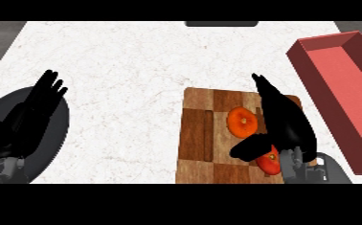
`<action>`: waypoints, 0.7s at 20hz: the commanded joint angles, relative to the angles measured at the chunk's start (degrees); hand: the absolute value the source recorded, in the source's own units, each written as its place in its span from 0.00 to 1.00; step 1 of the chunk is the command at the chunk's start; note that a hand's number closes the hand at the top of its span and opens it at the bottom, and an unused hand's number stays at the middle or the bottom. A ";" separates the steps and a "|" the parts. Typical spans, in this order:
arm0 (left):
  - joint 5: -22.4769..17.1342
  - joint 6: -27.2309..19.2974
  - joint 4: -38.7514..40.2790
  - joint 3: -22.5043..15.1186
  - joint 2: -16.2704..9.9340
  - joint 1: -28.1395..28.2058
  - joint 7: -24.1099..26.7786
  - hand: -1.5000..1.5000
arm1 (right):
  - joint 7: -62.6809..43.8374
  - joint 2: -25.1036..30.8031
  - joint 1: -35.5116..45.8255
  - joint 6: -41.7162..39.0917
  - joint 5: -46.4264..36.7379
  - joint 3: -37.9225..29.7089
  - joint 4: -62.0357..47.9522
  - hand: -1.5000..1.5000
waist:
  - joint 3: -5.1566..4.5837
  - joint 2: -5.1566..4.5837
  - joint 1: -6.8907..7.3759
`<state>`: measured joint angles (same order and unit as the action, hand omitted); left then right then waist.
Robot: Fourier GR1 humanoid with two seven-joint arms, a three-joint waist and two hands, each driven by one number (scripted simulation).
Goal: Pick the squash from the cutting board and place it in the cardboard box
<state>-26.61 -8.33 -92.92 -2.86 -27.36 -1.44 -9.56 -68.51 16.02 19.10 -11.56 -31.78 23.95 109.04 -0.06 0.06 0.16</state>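
Box: a red open-topped box [332, 83] is lying at the counter's right edge; its inside is showing nothing but bare floor.
Cutting board: a wooden checkered board [201, 138] is lying left of the box, apart from it.
Squash: an orange squash [242, 122] is resting on the board; a red-orange piece [268, 163] is showing below the thumb.
Right hand [286, 118]: hovering over the board beside the squash, fingers straight, thumb spread, gripping nothing.
Left hand [39, 99]: resting at the left edge, fingers straight and open.
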 commanded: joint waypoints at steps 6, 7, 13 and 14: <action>1.87 -0.89 -2.23 -0.87 1.63 1.16 -1.87 0.50 | -9.97 -2.55 4.00 -6.29 -1.75 -1.11 -5.99 0.00 | 0.03 0.05 0.22; 0.84 3.40 1.61 1.24 0.13 1.31 1.36 0.50 | -10.36 -3.27 6.31 -7.31 -0.85 -2.53 -6.67 0.00 | -0.02 -0.04 0.19; 1.65 1.39 0.05 0.93 1.01 -0.70 -2.20 0.50 | -8.05 -6.44 2.74 -4.26 -5.24 0.13 -10.86 0.00 | 0.04 -0.01 0.05; 3.70 -0.45 -0.10 -0.87 3.59 0.54 -0.27 0.50 | -9.22 -7.76 3.44 -4.95 -5.92 0.72 -10.86 0.00 | 0.02 0.01 0.07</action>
<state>-24.74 -7.41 -92.39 -2.30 -25.60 -1.45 -9.97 -66.65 11.77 21.87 -14.30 -35.22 22.68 100.31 -0.05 0.07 0.19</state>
